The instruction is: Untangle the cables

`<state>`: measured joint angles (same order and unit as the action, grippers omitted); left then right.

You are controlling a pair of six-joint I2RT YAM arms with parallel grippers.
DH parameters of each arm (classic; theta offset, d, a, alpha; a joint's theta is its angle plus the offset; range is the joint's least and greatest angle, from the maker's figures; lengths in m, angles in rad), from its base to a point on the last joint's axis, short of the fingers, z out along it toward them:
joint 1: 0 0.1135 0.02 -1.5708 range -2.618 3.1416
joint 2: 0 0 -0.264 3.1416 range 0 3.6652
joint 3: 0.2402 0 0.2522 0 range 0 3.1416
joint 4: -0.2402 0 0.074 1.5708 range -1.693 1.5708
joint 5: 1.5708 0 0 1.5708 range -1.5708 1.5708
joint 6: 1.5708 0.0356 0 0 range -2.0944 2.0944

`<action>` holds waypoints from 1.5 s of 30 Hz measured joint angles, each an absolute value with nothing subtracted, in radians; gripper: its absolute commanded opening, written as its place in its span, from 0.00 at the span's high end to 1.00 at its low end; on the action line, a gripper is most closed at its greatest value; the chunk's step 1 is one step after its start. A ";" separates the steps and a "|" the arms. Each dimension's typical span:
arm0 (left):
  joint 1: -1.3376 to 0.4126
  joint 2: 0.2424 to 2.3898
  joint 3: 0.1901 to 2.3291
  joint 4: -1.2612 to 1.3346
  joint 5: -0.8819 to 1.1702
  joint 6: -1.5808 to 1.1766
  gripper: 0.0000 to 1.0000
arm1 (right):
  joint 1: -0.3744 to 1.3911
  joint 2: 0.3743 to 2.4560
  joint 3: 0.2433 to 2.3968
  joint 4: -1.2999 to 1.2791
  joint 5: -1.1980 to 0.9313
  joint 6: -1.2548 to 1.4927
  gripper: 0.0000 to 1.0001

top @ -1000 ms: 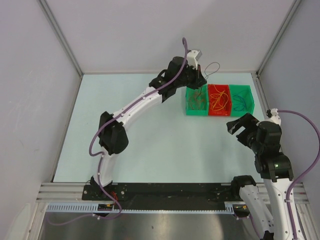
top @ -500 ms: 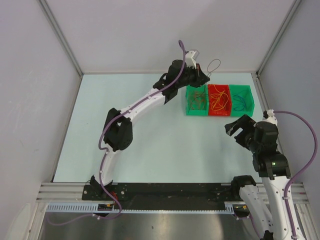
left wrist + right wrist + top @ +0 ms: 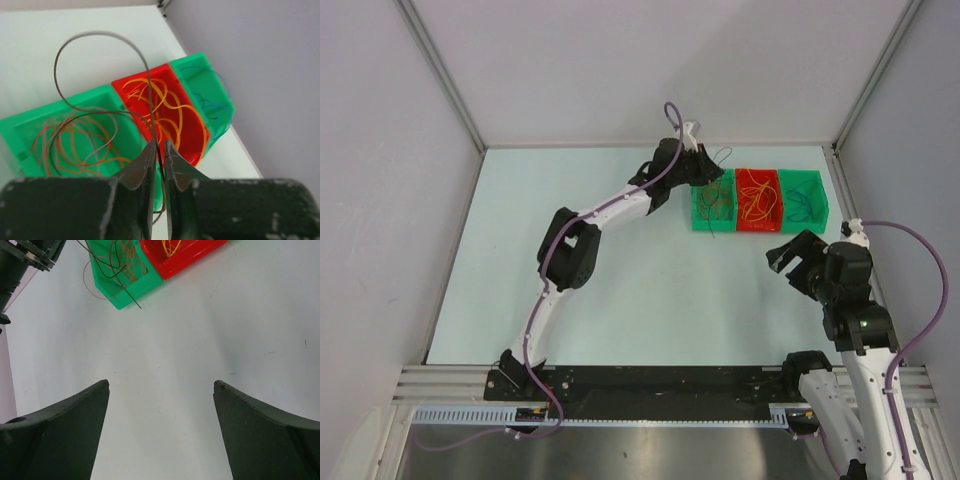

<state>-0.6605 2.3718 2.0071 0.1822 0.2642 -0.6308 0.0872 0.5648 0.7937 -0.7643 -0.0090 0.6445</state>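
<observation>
The cables lie sorted in three bins: brown and orange ones in the left green bin (image 3: 713, 205), orange ones in the red bin (image 3: 757, 200), blue ones in the right green bin (image 3: 802, 200). My left gripper (image 3: 708, 170) hovers over the left green bin's far edge. In the left wrist view its jaws (image 3: 159, 145) stand a narrow gap apart, open, with a dark brown cable (image 3: 100, 35) running between them and looping up over the bins. My right gripper (image 3: 790, 255) hangs open and empty (image 3: 160, 385) over bare table, in front of the bins.
The bins stand side by side at the table's back right. Grey walls close in the back and both sides. A dark cable end (image 3: 131, 299) sticks out over the left green bin's (image 3: 127, 287) near corner. The red bin (image 3: 185, 260) is beside it.
My left arm has swung left and down toward the left green bin, bringing the cable loop lower. Its jaws have parted slightly. My right gripper has drifted a little left.
</observation>
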 measured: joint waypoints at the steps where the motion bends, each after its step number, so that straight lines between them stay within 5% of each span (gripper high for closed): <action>1: -0.657 2.373 1.988 0.185 0.263 -0.633 0.83 | 0.087 0.567 0.793 -0.764 -0.009 0.643 0.11; 11: -0.652 2.341 1.750 0.245 0.236 -0.649 0.80 | 0.087 0.571 0.783 -0.754 -0.024 0.644 0.11; 21: -0.652 2.277 1.698 0.219 0.233 -0.664 0.50 | 0.095 0.565 0.776 -0.753 -0.035 0.653 0.12; 34: -0.648 2.203 1.739 0.054 0.196 -0.662 0.43 | 0.102 0.543 0.773 -0.756 -0.036 0.655 0.12; 45: -0.579 1.872 1.464 0.044 0.160 -0.664 0.43 | 0.104 0.543 0.773 -0.768 -0.032 0.651 0.13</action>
<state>-0.5789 1.8717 1.4643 0.0437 0.1596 -0.6636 0.1036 0.5430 0.7731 -0.7685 -0.0319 0.6514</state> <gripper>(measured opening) 0.571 0.872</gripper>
